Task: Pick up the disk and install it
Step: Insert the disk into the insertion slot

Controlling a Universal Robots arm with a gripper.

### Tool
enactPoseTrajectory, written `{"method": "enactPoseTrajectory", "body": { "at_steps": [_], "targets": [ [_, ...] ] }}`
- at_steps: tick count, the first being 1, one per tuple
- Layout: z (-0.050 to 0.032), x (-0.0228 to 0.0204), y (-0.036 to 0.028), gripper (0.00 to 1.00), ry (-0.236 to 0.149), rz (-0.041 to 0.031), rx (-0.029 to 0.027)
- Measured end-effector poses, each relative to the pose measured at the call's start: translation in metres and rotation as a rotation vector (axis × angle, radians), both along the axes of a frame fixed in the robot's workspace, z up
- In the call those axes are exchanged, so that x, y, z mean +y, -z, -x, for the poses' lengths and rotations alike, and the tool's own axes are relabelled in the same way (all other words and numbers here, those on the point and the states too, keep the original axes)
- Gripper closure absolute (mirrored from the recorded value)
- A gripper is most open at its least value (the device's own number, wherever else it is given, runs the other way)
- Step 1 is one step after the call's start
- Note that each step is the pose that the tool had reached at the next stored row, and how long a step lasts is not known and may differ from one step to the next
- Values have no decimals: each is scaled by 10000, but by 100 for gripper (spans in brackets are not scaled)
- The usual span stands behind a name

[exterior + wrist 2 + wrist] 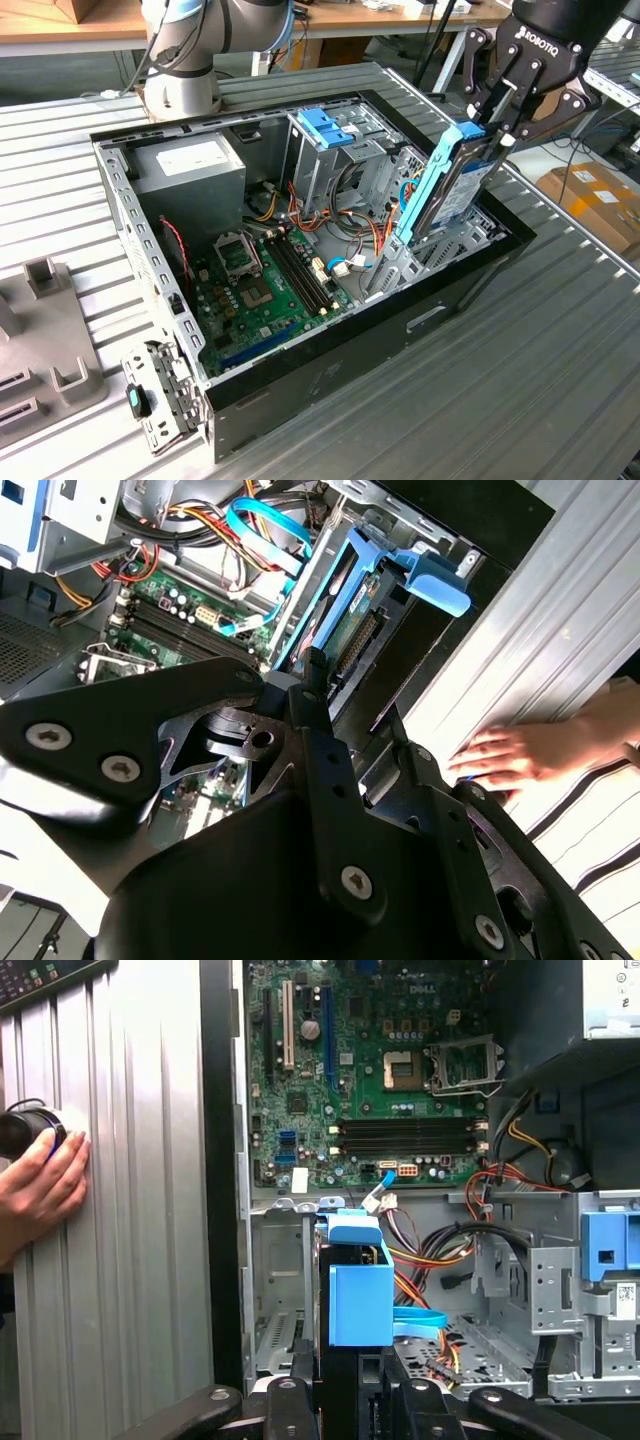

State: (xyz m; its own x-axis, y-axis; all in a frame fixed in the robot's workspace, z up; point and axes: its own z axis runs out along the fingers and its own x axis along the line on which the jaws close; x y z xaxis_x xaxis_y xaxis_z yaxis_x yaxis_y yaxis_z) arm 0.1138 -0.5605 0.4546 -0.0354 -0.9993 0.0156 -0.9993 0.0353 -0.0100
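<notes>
Disk (447,190), a dark slab edged in bright blue plastic rails, stands on end, its long axis near upright and leaning slightly. Its lower end sits at the metal bay in the open computer case's (330,365) corner. The gripper (494,134), directly above, pinches its upper end. A person's hand (40,1185) rests on the ribbed table (520,400).

I see a ribbed metal table (500,400) bearing the open computer case (400,325). A grey fixture (50,350) lies at the exterior view's left, and in the second wrist view a person's hand (520,755) rests on the ribs.
</notes>
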Motion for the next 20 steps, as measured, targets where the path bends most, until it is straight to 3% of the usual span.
{"method": "enactPoseTrajectory", "body": {
  "at_steps": [9, 17, 20],
  "targets": [
    [0, 0, 156, 65, 0, 0, 0],
    [0, 0, 340, 65, 0, 1, 0],
    [0, 0, 449, 65, 0, 0, 0]
  ]
}}
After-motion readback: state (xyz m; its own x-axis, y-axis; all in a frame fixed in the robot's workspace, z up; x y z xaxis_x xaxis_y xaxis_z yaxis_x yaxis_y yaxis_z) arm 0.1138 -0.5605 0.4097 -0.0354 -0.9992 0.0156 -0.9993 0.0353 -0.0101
